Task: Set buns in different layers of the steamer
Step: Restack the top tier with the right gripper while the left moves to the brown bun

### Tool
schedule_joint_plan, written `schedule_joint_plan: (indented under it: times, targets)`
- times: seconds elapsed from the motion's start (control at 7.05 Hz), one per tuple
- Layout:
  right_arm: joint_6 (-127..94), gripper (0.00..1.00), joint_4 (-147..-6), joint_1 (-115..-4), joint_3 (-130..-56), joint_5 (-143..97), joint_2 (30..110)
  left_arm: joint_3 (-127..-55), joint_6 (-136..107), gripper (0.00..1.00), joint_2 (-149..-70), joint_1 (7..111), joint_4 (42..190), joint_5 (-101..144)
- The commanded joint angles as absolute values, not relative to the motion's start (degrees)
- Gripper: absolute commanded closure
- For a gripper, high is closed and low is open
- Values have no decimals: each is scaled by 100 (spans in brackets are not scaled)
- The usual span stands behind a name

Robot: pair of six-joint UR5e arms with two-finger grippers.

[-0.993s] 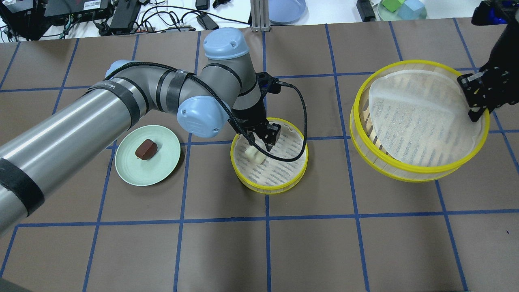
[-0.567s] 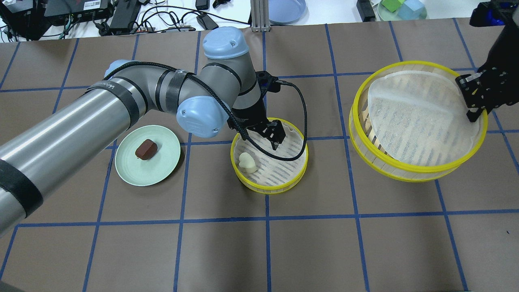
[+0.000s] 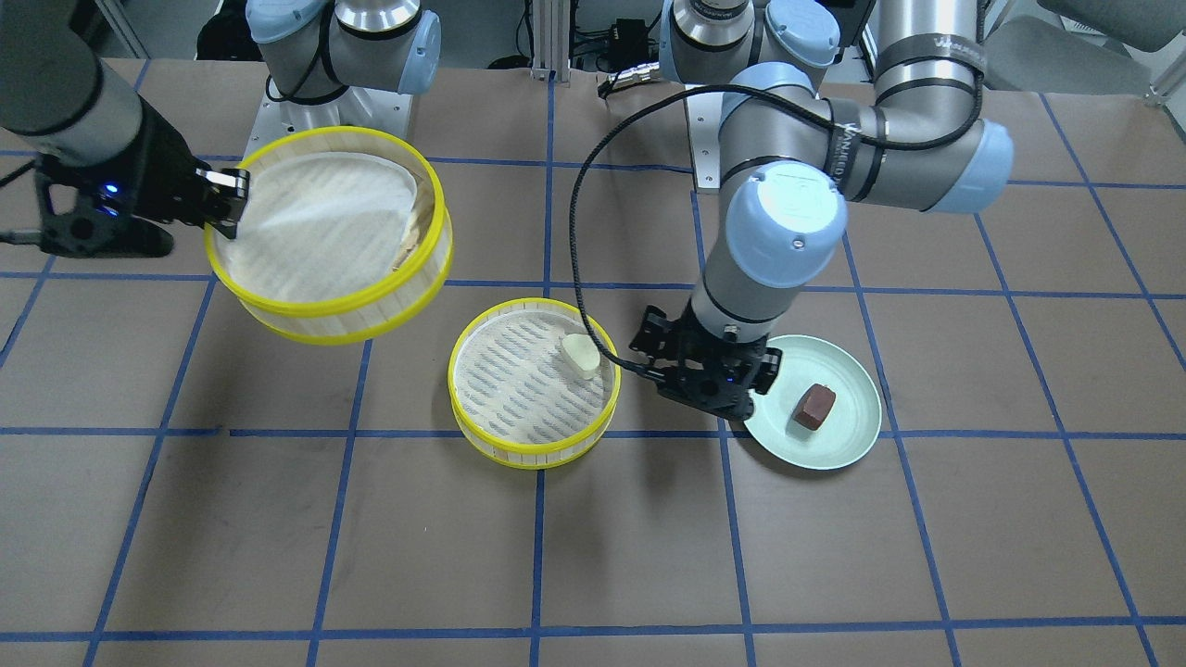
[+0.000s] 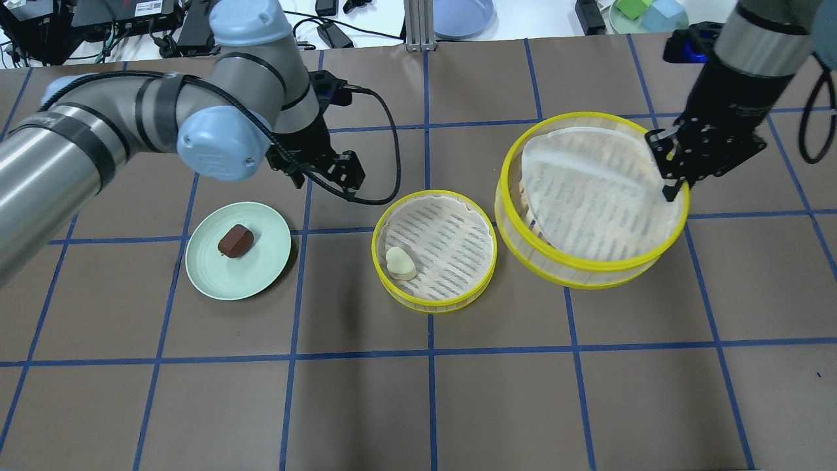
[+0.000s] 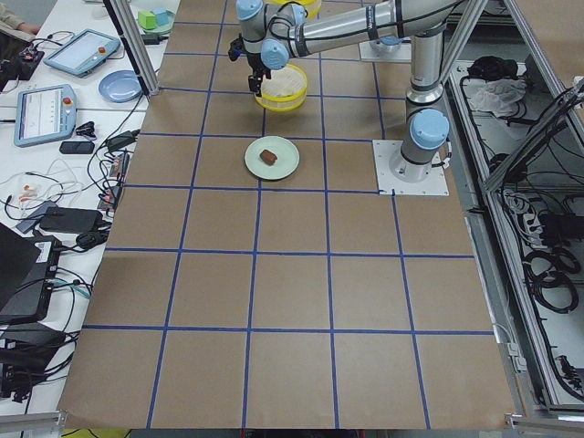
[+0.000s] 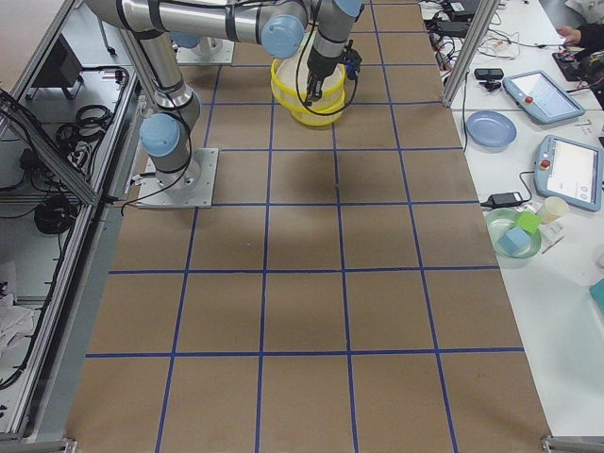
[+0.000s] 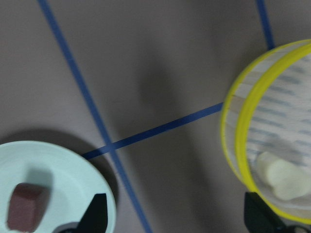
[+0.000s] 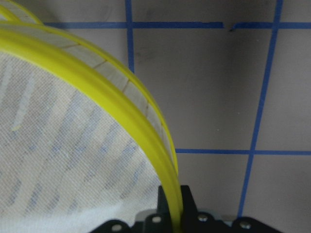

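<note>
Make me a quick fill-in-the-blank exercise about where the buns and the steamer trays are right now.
1. The brown bun sits on the pale green ____.
2. The cream bun lies in the steamer tray that rests on the ____.
3. The right gripper holds the lifted steamer tray by its yellow ____.
4. The left gripper is open and holds ____.
Missing words: plate, table, rim, nothing.

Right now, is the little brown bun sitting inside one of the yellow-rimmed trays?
No, the brown bun lies on the pale green plate, not in a tray.
</note>
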State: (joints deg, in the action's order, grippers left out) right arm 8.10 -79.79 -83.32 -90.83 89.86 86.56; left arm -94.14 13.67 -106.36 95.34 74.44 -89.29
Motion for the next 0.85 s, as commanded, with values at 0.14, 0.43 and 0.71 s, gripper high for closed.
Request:
schedule_joint_plan:
  times: [0.14,0.43,0.71]
  targets:
    - [-1496,100,-9925,-10182,-9105,8860,7089,-9431,1906,0,-10442,8895,7795,-9325]
    - [-1828,100,-10177,-10494,-9105,8780,6689,-9448,1916,0,-10450,8929,7796,-9299]
    - [-1811,100,-10178,-10521,-9175,8903,6645,-9440,1925,0,-10433,8869,7787,-9308]
